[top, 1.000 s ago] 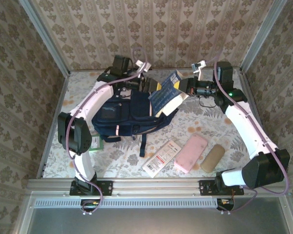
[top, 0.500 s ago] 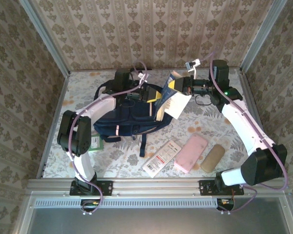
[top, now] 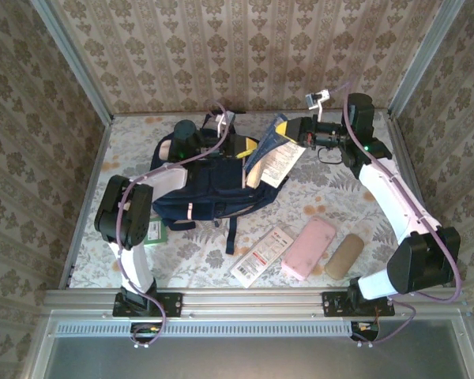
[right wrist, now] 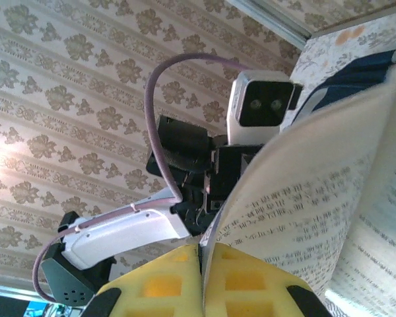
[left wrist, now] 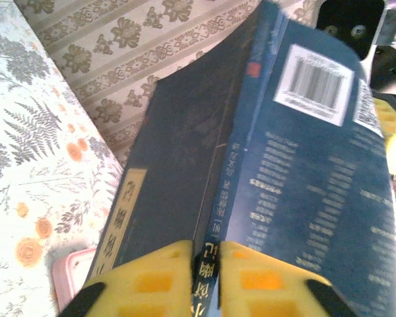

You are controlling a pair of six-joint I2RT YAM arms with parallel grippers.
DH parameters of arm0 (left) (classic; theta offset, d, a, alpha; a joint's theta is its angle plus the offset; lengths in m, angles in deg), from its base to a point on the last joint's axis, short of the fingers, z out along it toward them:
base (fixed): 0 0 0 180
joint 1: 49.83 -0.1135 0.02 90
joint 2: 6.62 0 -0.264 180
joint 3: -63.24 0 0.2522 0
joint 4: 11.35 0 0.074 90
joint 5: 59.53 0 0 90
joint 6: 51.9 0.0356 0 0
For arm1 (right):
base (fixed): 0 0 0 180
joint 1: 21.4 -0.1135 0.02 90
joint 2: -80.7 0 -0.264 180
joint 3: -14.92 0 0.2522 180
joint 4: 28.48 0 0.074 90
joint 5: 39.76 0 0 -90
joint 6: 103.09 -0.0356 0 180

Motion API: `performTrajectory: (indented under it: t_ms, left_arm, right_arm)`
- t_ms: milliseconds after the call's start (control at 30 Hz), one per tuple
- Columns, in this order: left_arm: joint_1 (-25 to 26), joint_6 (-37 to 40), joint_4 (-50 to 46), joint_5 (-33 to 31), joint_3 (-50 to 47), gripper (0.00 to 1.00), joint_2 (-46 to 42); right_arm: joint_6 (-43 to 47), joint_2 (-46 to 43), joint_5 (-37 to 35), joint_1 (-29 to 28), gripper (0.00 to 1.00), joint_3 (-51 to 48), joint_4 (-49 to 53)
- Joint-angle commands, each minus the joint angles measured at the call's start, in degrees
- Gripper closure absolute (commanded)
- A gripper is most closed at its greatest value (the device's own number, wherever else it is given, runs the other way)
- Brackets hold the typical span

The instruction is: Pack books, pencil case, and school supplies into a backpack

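The dark navy book [top: 278, 160] hangs open and tilted above the backpack's [top: 209, 193] far right corner. My left gripper [top: 243, 148] is shut on its spine edge [left wrist: 211, 264], the yellow pads [left wrist: 152, 277] pressing from both sides. From the right, my right gripper [top: 297, 136] is shut on a thin cover or page [right wrist: 303, 198] of the same book. The navy backpack lies flat mid-table. On the table in front lie the white packet [top: 261, 254], the pink pouch [top: 310, 247] and the tan pouch [top: 344, 255]. The green booklet [top: 154, 231] peeks out beside my left arm.
Patterned walls close the table off at the back and on both sides. My left arm [right wrist: 125, 228] arches over the backpack's top. A metal rail [top: 245, 300] runs along the near edge. Backpack straps [top: 231, 233] trail toward the packet.
My left gripper stayed at the book's spine, moving only slightly. The right gripper raised the book and drew it back, so it stands steeper.
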Motion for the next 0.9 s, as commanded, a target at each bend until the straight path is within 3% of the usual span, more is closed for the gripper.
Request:
performTrajectory:
  t_ms: [0,100,400,433,500,567,667,733,867]
  left_arm:
    - [0.72,-6.30,11.10,0.44,-0.04,0.93,0.53]
    - [0.69,-6.03,10.93,0.06,0.13,1.00,0.45]
    - [-1.33,-0.12,2.87,-0.12,0.56,1.00,-1.34]
    - [-1.74,2.09,-0.50,-0.24,0.66,0.95,-2.13]
    - [-3.12,8.30,-9.61,-2.24,0.28,0.65,-4.69]
    - [-5.06,18.14,-24.39,-6.00,0.17,0.48,-8.81]
    - [-6.98,37.47,-52.94,-17.56,2.93,0.40,-16.09]
    - [-6.94,45.99,-64.55,-27.46,4.98,0.38,-19.79]
    - [-7.56,48.59,-74.76,-37.12,3.95,0.36,-23.07]
  right_arm:
    - [-1.26,-0.14,-1.92,0.41,1.00,-1.59,-3.08]
    - [-1.12,-0.04,-2.21,0.58,1.00,-1.83,-2.81]
    - [-0.50,-0.07,-3.55,1.11,1.00,-3.04,-1.65]
    - [-0.63,0.18,-3.01,1.02,1.00,-3.05,-1.76]
    - [-0.77,0.24,-2.43,0.88,1.00,-3.00,-1.76]
    - [-0.68,0.08,-1.54,0.61,1.00,-3.06,-1.91]
    - [-0.21,0.12,0.95,-1.03,1.00,-2.48,-1.25]
    - [0.87,0.19,1.52,-2.62,1.00,-2.04,0.05]
    - [1.83,1.97,4.44,-6.49,1.00,-1.55,1.58]
